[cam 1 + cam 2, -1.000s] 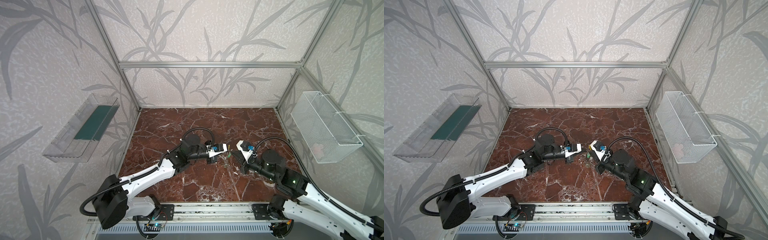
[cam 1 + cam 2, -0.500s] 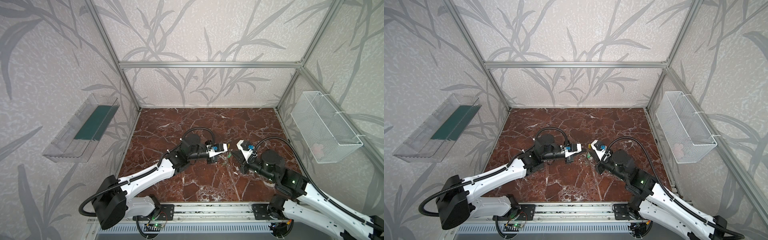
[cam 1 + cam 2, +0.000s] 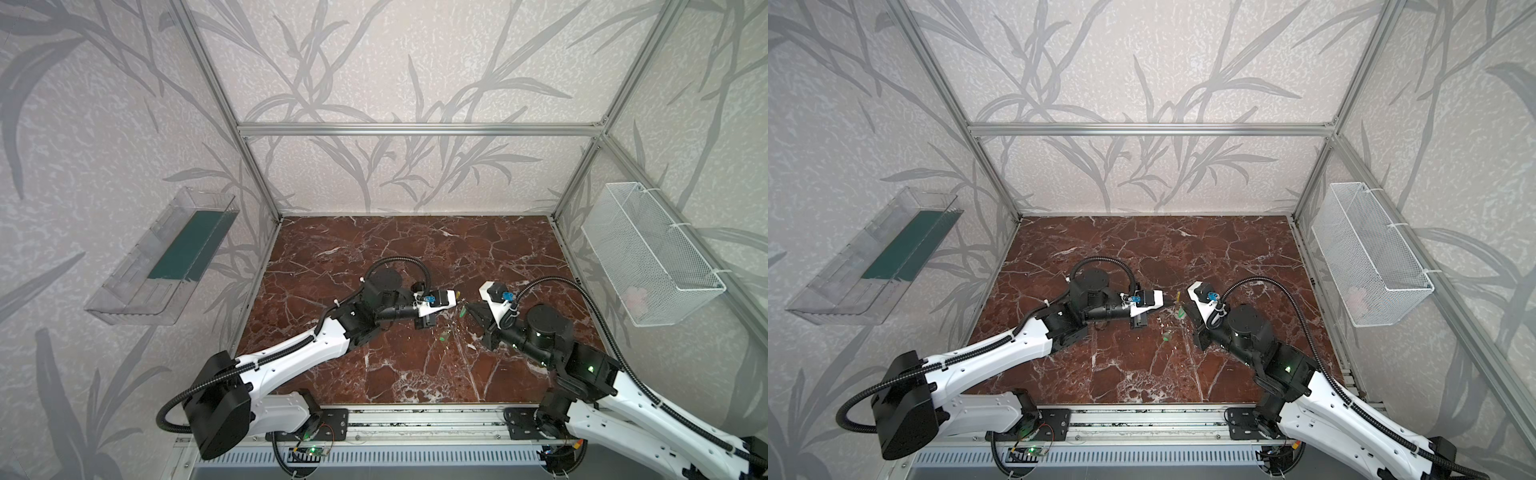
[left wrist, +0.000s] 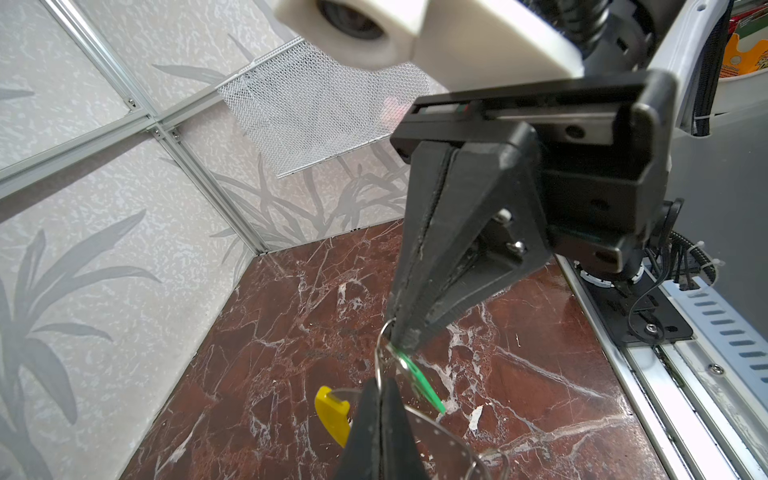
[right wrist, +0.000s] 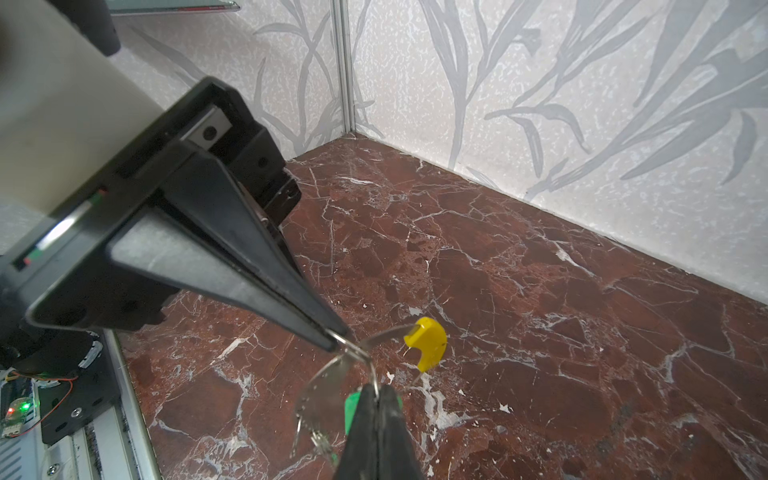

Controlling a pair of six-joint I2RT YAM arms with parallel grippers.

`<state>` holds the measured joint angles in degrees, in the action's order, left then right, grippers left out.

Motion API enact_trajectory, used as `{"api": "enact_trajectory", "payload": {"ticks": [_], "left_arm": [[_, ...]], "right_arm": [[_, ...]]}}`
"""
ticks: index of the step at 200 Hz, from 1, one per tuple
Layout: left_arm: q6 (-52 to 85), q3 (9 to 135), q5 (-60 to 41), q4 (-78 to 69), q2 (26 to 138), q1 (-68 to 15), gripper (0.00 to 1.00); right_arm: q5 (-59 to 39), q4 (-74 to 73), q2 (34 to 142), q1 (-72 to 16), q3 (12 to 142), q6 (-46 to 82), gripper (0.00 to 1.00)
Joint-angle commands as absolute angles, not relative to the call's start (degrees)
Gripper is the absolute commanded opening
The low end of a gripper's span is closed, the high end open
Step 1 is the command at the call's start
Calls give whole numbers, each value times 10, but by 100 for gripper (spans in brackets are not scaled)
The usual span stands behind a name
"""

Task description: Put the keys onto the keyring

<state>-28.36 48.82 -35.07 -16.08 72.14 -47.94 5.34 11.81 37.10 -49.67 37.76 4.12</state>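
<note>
Both grippers meet above the middle of the marble floor. My left gripper (image 4: 380,388) is shut on the keyring (image 4: 436,432), a thin metal wire ring. In the right wrist view the left gripper (image 5: 332,340) pinches the keyring (image 5: 324,386) near a key's yellow head (image 5: 428,343). My right gripper (image 5: 377,390) is shut on the thin wire loop of a key, whose green tag (image 5: 352,409) shows behind the jaws. Another key (image 5: 316,440) hangs low on the ring. In a top view the yellow head (image 3: 457,294) shows between the two gripper tips.
A white mesh basket (image 3: 648,257) hangs on the right wall. On the left wall is a clear plastic shelf (image 3: 166,257) with a dark green strip. A metal rail (image 3: 415,415) runs along the floor's front edge, carrying both arm bases.
</note>
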Motion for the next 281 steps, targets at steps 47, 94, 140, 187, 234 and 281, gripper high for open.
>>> {"api": "enact_trajectory", "payload": {"ticks": [47,94,140,187,234,281], "left_arm": [[-266,496,-401,-189,701,-477,0],[-209,498,-451,-222,709,-462,0],[-163,493,-480,-263,714,-449,0],[-161,497,-483,-258,725,-447,0],[-159,507,-487,-256,732,-441,0],[-151,516,-504,-257,744,-440,0]], "right_arm": [[59,119,360,-493,355,65,0],[21,87,335,-484,319,72,0],[-13,77,326,-467,308,78,0],[0,115,322,-456,322,63,23],[23,188,309,-454,367,1,36],[-12,190,315,-454,409,-63,30]]}}
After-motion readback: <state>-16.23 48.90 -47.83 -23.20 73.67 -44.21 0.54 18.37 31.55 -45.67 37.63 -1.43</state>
